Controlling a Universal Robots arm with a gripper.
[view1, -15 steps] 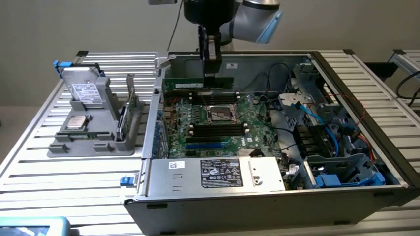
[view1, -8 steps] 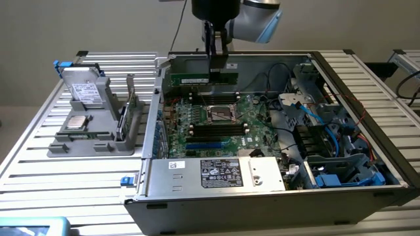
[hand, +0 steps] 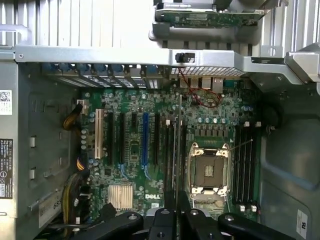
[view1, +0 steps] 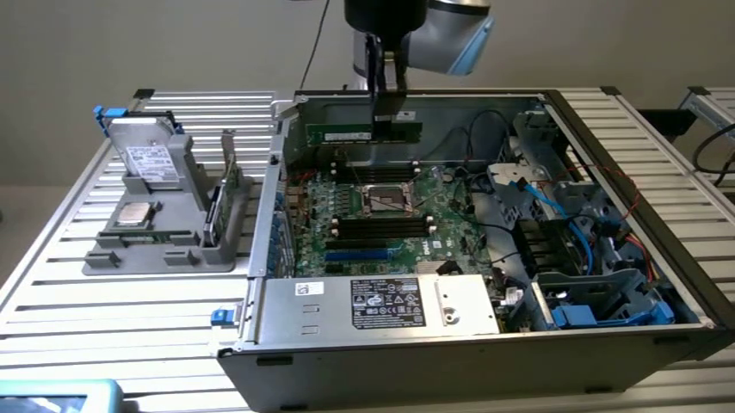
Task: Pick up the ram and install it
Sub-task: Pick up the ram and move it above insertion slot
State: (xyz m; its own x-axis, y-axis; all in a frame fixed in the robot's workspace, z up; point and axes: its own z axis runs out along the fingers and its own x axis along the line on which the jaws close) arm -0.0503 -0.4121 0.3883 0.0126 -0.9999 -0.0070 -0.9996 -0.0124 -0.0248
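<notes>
The ram [view1: 344, 132] is a long green stick hanging level over the far side of the motherboard [view1: 448, 211], inside the open computer case. My gripper [view1: 388, 116] comes down from above and is shut on the stick near its middle, a little to the exterior view's right. Below it lie the far black memory slots [view1: 373, 161], then the processor socket [view1: 387, 200]. In the wrist view the ram [hand: 179, 135] shows edge-on as a thin line running out from my gripper [hand: 178, 207], over the slots [hand: 170, 150] beside the socket [hand: 207, 172].
The case walls [view1: 281, 163] ring the board. Blue and black cables [view1: 540, 206] and drive bays fill the exterior view's right side. The power supply [view1: 385, 303] sits at the near edge. A grey fixture [view1: 150, 245] with a drive and a silver chip stands outside, on the exterior view's left.
</notes>
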